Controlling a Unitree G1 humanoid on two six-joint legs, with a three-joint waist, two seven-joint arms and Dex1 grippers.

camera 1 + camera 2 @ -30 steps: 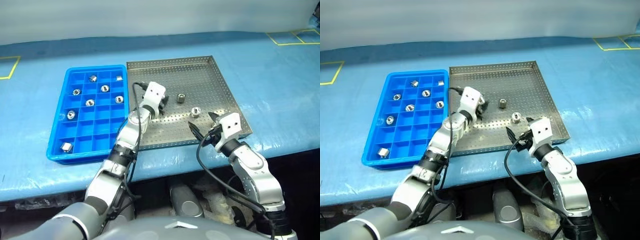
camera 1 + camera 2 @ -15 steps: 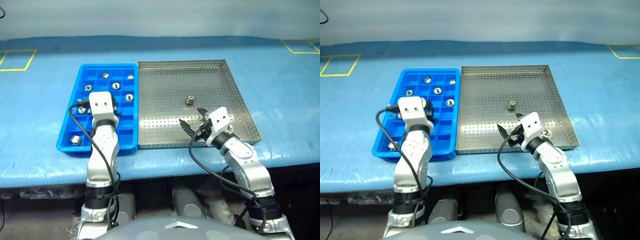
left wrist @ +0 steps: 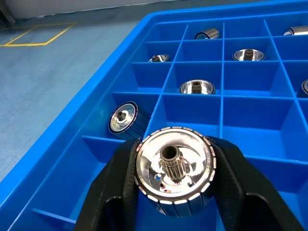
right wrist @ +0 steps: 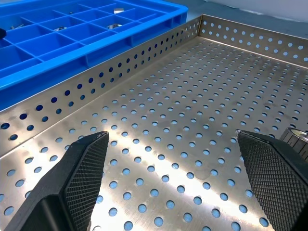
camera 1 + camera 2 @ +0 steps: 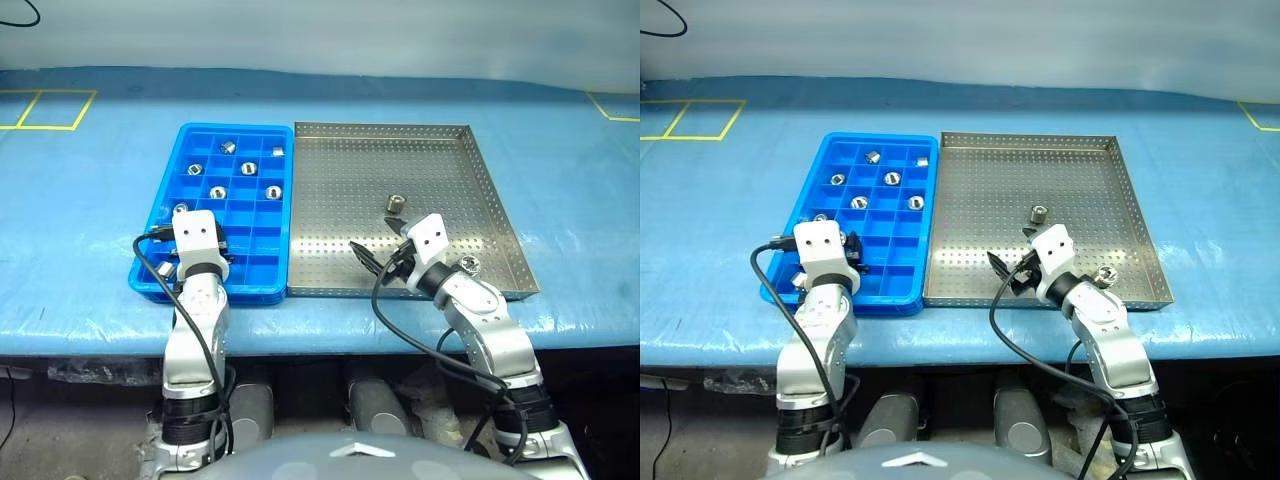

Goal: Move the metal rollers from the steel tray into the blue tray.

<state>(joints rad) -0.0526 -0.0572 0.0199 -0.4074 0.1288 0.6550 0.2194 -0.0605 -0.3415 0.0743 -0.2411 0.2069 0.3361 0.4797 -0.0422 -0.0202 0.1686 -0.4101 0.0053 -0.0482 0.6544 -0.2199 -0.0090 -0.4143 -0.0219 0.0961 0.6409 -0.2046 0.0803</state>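
Rollers of shiny silver metal (image 5: 217,192) lie scattered in the bright blue plastic compartment tray (image 5: 252,265) on the blue desk (image 5: 90,230). The left gripper (image 3: 174,192) hangs over the tray's near-left corner, its black fingers (image 3: 115,185) either side of one roller (image 3: 173,169). The right gripper (image 4: 175,173) stands wide above the grey perforated steel tray (image 5: 480,180), where two rollers (image 5: 394,204) remain.

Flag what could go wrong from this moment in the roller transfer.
1. The left gripper holds a roller between its fingers over the blue tray, near the divider walls; released off-centre, it may catch a wall or join the roller already in the next compartment.
2. The open right gripper has a roller beside one finger, not between them; closing now would leave it in the steel tray.
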